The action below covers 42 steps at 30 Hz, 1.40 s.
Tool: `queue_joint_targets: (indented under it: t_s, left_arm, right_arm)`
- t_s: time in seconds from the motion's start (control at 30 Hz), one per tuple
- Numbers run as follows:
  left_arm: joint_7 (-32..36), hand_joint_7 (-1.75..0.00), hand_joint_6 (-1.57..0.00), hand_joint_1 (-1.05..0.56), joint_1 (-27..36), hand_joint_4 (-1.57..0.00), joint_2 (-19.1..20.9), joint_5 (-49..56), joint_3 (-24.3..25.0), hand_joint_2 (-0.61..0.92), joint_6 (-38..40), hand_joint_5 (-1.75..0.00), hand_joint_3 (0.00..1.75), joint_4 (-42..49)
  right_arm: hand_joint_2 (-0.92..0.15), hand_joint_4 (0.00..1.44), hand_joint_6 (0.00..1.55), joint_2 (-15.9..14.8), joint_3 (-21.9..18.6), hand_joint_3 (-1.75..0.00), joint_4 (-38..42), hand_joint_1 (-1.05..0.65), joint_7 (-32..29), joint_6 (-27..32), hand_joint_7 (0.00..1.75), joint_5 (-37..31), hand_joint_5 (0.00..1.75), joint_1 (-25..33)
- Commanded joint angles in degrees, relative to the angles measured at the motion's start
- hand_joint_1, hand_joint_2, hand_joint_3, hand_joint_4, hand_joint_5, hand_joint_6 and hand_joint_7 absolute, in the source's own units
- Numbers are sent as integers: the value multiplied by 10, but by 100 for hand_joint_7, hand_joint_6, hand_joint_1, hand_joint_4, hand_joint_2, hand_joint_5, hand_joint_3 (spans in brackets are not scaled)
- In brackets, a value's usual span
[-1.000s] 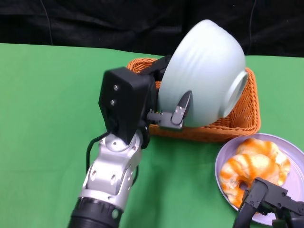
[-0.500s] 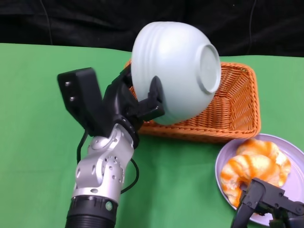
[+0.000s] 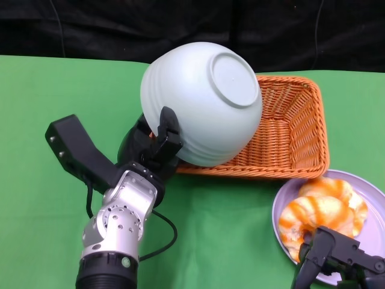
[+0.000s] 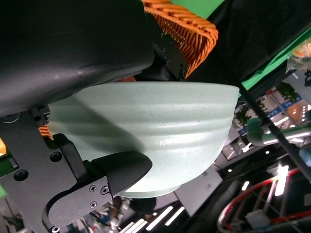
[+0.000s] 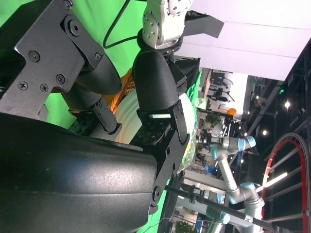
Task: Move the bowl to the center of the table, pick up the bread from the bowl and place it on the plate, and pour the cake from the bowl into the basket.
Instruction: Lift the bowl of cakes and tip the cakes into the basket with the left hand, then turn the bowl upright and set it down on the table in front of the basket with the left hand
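My left hand (image 3: pixel 157 141) grips a pale green bowl (image 3: pixel 201 102) and holds it tipped nearly upside down, its base facing up, over the left end of the orange wicker basket (image 3: pixel 295 129). The left wrist view shows the bowl (image 4: pixel 150 131) filling the frame, a black finger (image 4: pixel 104 182) across its wall and the basket (image 4: pixel 187 29) beyond. The bowl hides its own inside and that part of the basket, so no cake shows. Bread (image 3: pixel 322 211), orange and white, lies on the lavender plate (image 3: pixel 373 195) at the lower right. My right hand (image 3: pixel 340 259) is held in the air by the plate's near edge with nothing in it.
Green cloth (image 3: pixel 54 96) covers the table, with black drapes behind the far edge. In the right wrist view the right hand (image 5: pixel 146 107) and its shell fill most of the frame, with my left arm (image 5: pixel 165 22) beyond.
The left hand has rolled the bowl further over and swung it left; its base now faces up. The forearm moved left too. Right hand, plate and bread stayed put.
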Motion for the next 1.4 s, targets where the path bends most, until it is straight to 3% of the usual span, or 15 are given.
queue_joint_targets:
  t_s: [0.03,0.8,0.87,0.93,1.17,1.4]
  left_arm:
    - [-33,-175,-88,-25,-42,-110,-33,-21,7,28,3,-175,170,12]
    - [-45,-175,-90,-27,-42,-111,-29,-28,6,27,4,-175,169,17]
    - [-137,-174,-89,-23,44,-107,49,104,-96,26,-98,-175,166,-87]
    - [-187,-172,-87,-20,92,-105,86,182,-149,27,-167,-175,160,-140]
    - [-202,-169,-89,-22,123,-105,101,262,-171,30,-269,-175,149,-155]
    - [-202,-169,-90,-23,140,-105,108,285,-179,31,-301,-175,147,-175]
  right_arm:
    - [-21,95,82,-2,10,-175,-12,12,7,4,160,1,175,3]
    - [-22,96,80,-1,11,-175,-13,13,10,8,163,5,175,3]
    - [-24,96,81,-6,7,-175,-18,15,16,21,164,14,175,3]
    - [-26,96,80,-9,3,-175,-18,17,21,25,164,19,175,1]
    - [-27,96,80,-5,-1,-175,-18,18,24,28,165,20,175,0]
    - [-26,95,79,-4,-1,-175,-15,16,24,27,167,21,175,-1]
